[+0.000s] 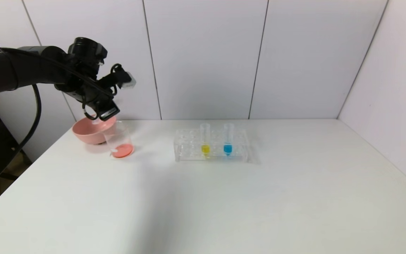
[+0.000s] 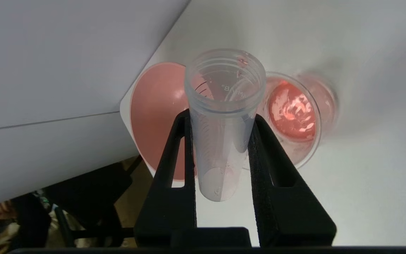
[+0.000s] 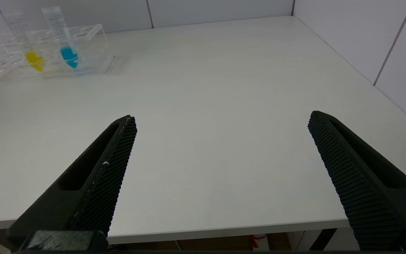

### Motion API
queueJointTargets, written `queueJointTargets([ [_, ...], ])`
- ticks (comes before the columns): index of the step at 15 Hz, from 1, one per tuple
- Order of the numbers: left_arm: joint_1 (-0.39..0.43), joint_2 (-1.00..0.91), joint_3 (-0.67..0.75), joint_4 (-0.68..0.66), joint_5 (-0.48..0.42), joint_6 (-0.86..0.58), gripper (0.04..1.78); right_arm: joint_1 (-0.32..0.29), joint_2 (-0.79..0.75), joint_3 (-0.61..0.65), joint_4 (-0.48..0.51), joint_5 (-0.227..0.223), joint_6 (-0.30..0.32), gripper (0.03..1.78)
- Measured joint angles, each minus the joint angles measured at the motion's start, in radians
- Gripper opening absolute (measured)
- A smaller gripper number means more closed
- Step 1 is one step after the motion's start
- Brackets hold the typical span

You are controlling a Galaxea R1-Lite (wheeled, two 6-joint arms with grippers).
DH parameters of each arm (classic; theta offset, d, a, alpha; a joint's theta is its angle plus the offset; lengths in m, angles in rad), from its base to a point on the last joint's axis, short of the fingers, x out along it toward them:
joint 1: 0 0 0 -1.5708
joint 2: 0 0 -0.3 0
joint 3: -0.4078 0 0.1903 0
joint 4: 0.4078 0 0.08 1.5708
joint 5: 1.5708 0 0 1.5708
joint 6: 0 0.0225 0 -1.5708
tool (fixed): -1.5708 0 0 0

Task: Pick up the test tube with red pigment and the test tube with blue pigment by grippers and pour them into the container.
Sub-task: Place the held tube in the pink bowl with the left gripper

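The left gripper (image 2: 220, 141) pinches the emptied red-pigment clear test tube (image 2: 220, 123) tilted mouth-up over the small glass beaker (image 1: 119, 142), its red already pooled inside, while the blue-tipped test tube (image 1: 228, 139) waits racked and the right gripper (image 3: 220, 141) hangs spread

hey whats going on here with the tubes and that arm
The left gripper is shut on the test tube with red pigment, held tipped above the container beside the pink bowl. The tube looks nearly empty and red liquid lies in the container. The test tube with blue pigment stands in the clear rack next to a yellow tube. The right gripper waits open at the near table edge.
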Motion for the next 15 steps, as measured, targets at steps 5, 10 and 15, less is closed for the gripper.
queueJointTargets([
  [5, -0.001, -0.076, 0.068, -0.204, -0.003, -0.477, 0.46, 0.0, 0.0, 0.0, 0.0, 0.0, 0.0, 1.77],
  [10, 0.003, -0.262, 0.493, -0.515, 0.009, -0.708, 0.46, 0.0, 0.0, 0.0, 0.0, 0.0, 0.0, 1.77],
  [15, 0.008, -0.442, 1.109, -1.126, 0.058, -0.753, 0.46, 0.0, 0.0, 0.0, 0.0, 0.0, 0.0, 1.77],
])
